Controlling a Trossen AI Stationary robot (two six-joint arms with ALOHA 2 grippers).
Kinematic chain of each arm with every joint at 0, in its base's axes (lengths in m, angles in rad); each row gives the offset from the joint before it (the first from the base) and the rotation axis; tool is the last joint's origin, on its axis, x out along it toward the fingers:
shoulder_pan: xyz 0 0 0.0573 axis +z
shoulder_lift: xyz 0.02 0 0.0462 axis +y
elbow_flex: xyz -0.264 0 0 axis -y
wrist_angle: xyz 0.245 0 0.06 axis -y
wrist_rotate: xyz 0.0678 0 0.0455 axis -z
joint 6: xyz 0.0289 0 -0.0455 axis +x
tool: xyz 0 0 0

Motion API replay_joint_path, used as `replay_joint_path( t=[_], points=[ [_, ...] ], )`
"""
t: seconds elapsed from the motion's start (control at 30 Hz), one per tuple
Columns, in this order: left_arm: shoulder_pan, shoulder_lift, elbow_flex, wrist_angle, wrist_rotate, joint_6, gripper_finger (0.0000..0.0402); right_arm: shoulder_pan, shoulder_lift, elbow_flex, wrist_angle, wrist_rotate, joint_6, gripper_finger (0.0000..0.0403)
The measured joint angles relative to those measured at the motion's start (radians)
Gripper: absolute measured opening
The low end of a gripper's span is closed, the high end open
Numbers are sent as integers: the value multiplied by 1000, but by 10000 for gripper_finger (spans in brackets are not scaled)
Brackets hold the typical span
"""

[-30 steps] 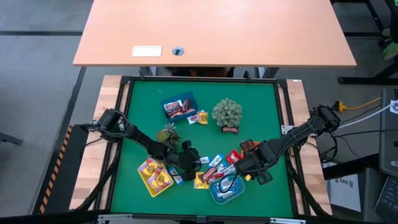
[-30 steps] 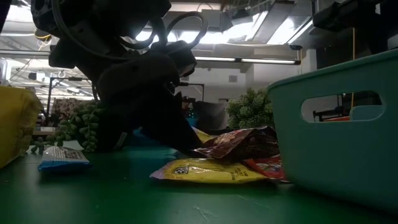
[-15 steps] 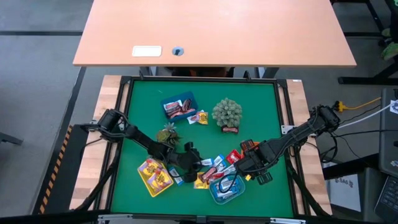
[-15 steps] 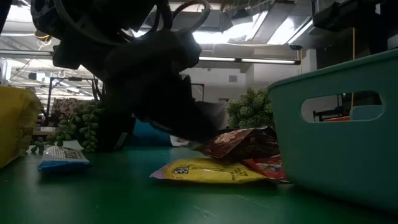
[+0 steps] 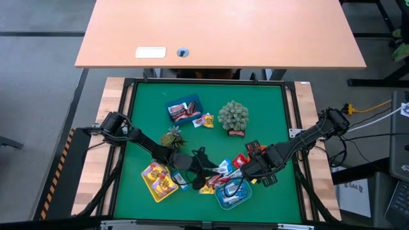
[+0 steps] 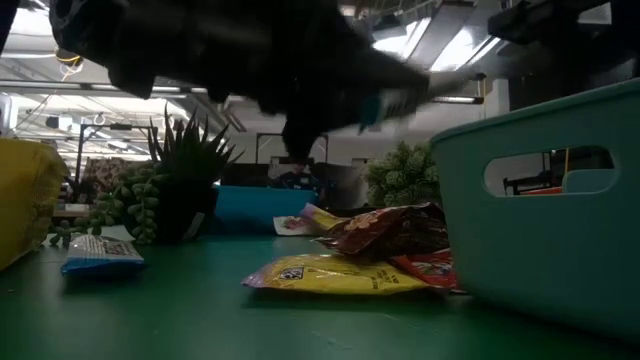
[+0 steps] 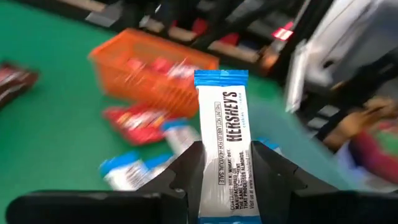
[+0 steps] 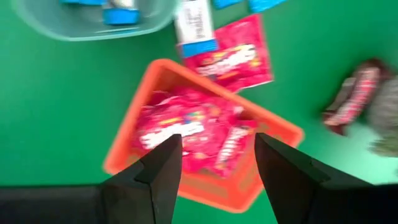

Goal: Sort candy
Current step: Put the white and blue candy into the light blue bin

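Note:
My left gripper (image 5: 206,168) is shut on a blue-and-white wrapped candy bar (image 7: 225,143) above the loose candy pile (image 5: 220,174) near the table's front middle. In the low view it is a dark blur at the top (image 6: 330,90). My right gripper (image 8: 217,168) is open, pointing down over the orange tray (image 8: 205,140), which holds red candies. A yellow candy (image 6: 335,272), a dark brown one (image 6: 385,230) and a blue-and-white one (image 6: 100,255) lie flat on the green mat. My left gripper pinches the bar between its two fingers (image 7: 186,171), one on each long edge of the bar's near half (image 7: 224,180). The fingers lie along the bar and come almost level from the table's left. The bar's far end (image 7: 221,78) sticks out past the fingertips, clear of the mat.
A teal tray (image 5: 231,195) sits at the front, a yellow tray (image 5: 160,180) at the front left and a blue tray (image 5: 184,110) at the back. Two small green plants (image 5: 233,115) (image 5: 171,137) stand on the mat, with a brown candy (image 5: 236,133) beside one.
My left gripper has risen off the pile and tipped from a downward slant to almost level, shifting a little toward the table's right. The blue-and-white bar came up with it, lifted clear of the mat. My right gripper has stayed over the orange tray.

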Motion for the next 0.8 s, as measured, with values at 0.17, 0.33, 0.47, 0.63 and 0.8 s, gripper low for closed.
replay_joint_path(
  t=[0.17, 0.33, 0.47, 0.63, 0.8],
  points=[
    [0, 0, 24, 93, 73, 0, 99, 0, 0, 0, 1, 147, -61, 202],
    [-6, -1, 182, -67, 204, 37, 100, 0, 0, 0, 1, 233, -106, 202],
    [-16, -1, 317, -315, 227, 79, 100, 0, 0, 0, 1, 235, -107, 202],
    [-14, -1, 405, -452, 225, 30, 100, 0, 0, 0, -1, 234, -107, 202],
    [-31, 0, 412, -447, 227, -92, 105, 0, 0, 1, -2, 234, -152, 202]
  ],
)
